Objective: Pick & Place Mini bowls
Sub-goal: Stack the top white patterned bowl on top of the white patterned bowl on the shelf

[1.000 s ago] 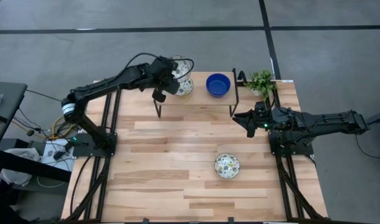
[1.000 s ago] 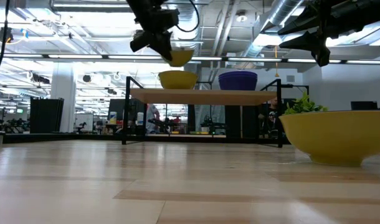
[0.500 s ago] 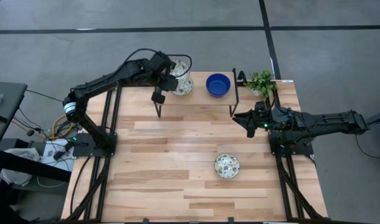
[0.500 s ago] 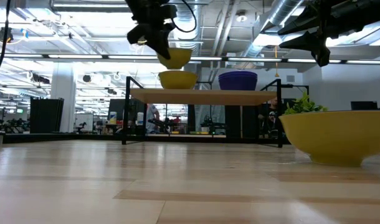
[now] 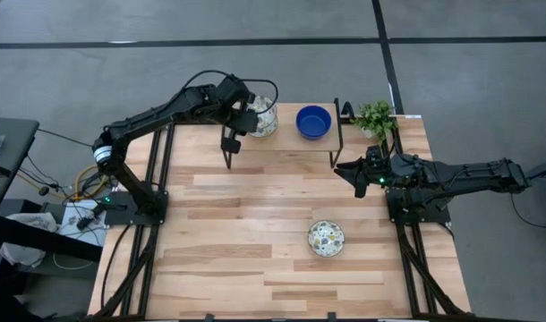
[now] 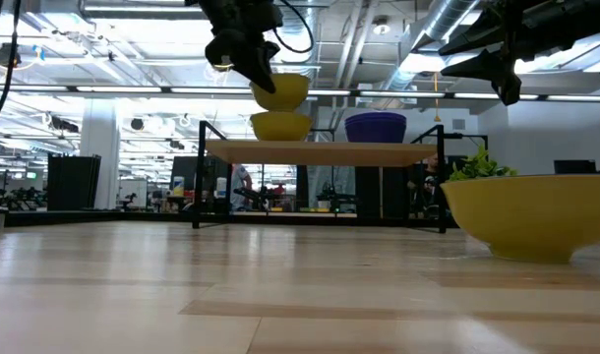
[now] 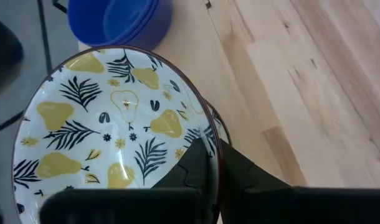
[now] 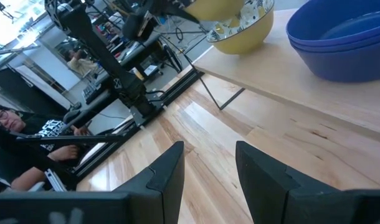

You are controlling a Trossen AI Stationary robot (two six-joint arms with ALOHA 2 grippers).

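My left gripper (image 5: 249, 116) is shut on a patterned mini bowl (image 5: 263, 114), white with yellow pears inside (image 7: 109, 130) and yellow outside (image 6: 280, 90). It hangs just above a like bowl (image 6: 280, 126) standing on the raised wooden shelf (image 6: 320, 152) at the table's far side. Two stacked blue mini bowls (image 5: 313, 122) stand on the shelf to its right. Another patterned bowl (image 5: 326, 238) rests on the table near the right. My right gripper (image 5: 349, 170) waits open at the right, level and above the table. My left gripper pinches the held bowl's rim (image 7: 210, 134) on the side toward the table's left, one finger (image 7: 196, 163) inside the bowl and one (image 7: 243, 177) outside. The fingers slant down from the left. The bowl hangs about level over the shelf's bowl; whether they touch I cannot tell.
A small green plant (image 5: 375, 116) stands at the shelf's right end, by the far right corner. The shelf's black legs (image 5: 226, 154) stand on the table. Beyond the table's left side a person (image 8: 15, 134) shows in the right wrist view.
My left gripper has rolled its wrist and tipped while staying over the shelf's left end. The held bowl has turned from tilted to about level, and now sits squarely above the bowl on the shelf.
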